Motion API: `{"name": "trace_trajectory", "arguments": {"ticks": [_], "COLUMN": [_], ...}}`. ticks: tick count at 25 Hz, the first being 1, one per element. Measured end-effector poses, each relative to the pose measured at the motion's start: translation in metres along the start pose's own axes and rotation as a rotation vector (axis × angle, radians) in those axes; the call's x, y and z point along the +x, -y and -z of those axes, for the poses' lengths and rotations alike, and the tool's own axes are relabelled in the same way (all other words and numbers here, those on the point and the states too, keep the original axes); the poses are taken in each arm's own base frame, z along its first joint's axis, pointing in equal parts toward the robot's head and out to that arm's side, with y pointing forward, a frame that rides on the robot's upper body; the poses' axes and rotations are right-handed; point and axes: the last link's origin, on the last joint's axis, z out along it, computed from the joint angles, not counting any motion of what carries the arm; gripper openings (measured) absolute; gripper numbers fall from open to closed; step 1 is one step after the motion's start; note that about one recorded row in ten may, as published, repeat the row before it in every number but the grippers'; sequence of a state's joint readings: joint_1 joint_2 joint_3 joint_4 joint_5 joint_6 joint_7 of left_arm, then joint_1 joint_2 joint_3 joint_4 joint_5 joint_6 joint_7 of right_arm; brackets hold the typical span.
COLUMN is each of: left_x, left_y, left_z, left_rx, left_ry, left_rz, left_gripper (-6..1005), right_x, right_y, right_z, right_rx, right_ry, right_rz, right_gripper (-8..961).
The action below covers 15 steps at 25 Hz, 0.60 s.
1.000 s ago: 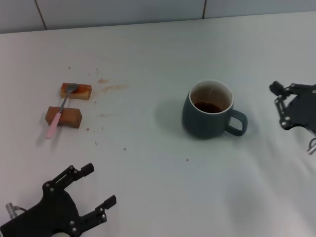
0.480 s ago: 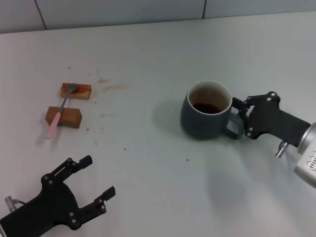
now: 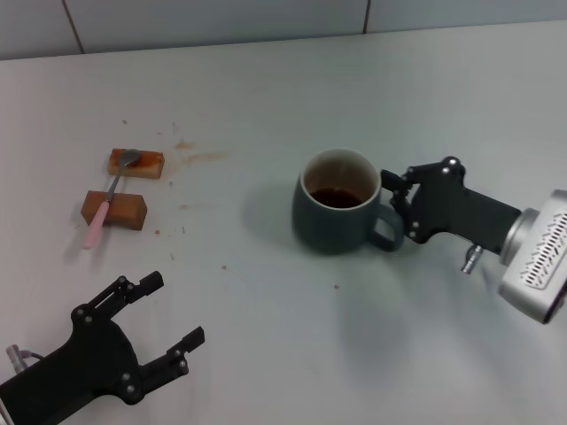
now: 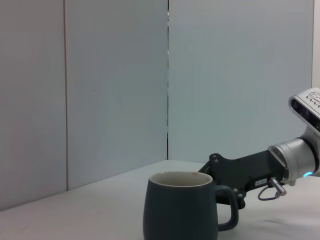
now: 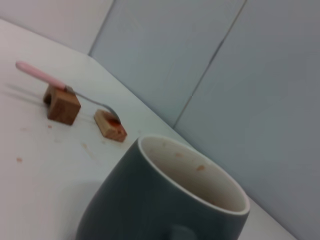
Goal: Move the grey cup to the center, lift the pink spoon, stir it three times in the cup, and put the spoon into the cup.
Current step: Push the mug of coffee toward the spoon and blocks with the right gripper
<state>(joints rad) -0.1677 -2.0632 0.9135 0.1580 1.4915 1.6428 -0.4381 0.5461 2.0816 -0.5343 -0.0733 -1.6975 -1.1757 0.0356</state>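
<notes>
**Mug pushed leftward toward the middle of the worktop by the right gripper**

Since half a second ago, the grey cup [image 3: 337, 202] has slid left across the white worktop [image 3: 292, 345], and the right gripper [image 3: 396, 205] has travelled with it. Its closed jaws press against the cup's side beside the loop handle, which faces the right edge of the worktop. The cup stands upright near the middle of the worktop, with dark liquid low inside its white interior. From the left wrist camera the cup [image 4: 182, 206] shows in profile, the right gripper [image 4: 227, 192] at its handle.

Well apart, toward the left edge, the pink spoon [image 3: 107, 203] lies across two brown blocks [image 3: 114, 210], its metal bowl on the farther block and its pink handle jutting over the nearer one. Brown specks dot the surface around them.

At the near left corner, the left gripper [image 3: 169, 329] hovers with its jaws spread wide, holding nothing.
</notes>
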Motion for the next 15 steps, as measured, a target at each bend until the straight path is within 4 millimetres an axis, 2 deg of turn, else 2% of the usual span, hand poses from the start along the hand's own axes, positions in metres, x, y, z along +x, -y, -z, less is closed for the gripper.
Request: {"name": "trace_trajectory", "arguments": {"ticks": [15], "left_x": [0.0], "left_y": [0.001], "left_z": [-0.001], "left_rx": [0.012], "left_ry": [-0.005], "left_rz": [0.001], "left_gripper": [788], "right_x": [-0.032], "right_y": [-0.001], "right_z": [-0.054], "right_rx": [-0.116], "right_ry": [0.029], "right_rz": [-0.025], "right_gripper": [21]}}
